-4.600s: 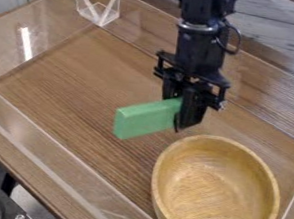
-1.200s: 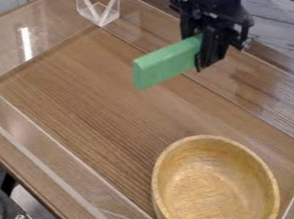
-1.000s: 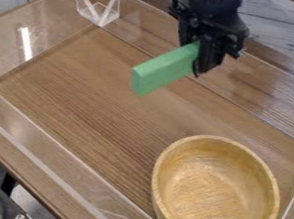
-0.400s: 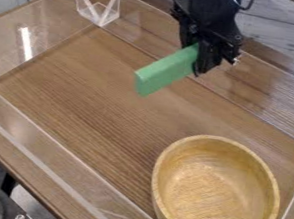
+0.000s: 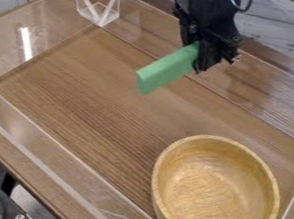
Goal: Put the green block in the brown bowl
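Fingers: the black gripper (image 5: pixel 208 57) pinches one end of the green block (image 5: pixel 168 69); the pads themselves look dark and hard to make out.
Block's position: held in the air, up and to the left of the brown bowl (image 5: pixel 216 197), well apart from it.
Block's long axis: slanted, its gripped end higher and nearer the arm, its free end pointing down and left, away from the bowl.
Bowl: upright on the wooden table (image 5: pixel 83 104), near the front right corner.
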You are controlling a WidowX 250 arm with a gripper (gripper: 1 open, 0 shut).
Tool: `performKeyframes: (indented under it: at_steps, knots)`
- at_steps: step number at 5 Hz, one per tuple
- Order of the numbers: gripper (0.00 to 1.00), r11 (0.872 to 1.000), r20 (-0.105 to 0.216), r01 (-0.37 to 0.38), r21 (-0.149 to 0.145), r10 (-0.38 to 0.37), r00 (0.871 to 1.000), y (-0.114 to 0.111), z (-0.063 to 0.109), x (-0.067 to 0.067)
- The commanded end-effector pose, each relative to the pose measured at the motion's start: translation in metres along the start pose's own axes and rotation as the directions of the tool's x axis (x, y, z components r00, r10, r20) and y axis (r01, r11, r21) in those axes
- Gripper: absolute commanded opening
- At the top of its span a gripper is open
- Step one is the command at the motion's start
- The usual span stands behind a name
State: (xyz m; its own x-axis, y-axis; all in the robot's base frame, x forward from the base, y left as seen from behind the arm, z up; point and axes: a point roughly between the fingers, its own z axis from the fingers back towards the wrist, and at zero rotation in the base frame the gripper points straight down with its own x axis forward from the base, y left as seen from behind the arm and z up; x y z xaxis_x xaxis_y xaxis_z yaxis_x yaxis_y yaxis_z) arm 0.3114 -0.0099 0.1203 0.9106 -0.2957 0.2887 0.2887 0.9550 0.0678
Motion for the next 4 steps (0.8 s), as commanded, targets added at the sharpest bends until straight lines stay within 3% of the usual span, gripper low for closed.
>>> performKeyframes:
  at_steps: [1,4]
  knots:
    - [0.0,0.999,0.069,0.006,0.035,-0.008,0.998,0.0104,0.0107,0.0092]
    - [0.0,0.996,0.148,0.041,0.078,-0.052,0.988,0.0182,0.0084,0.014]
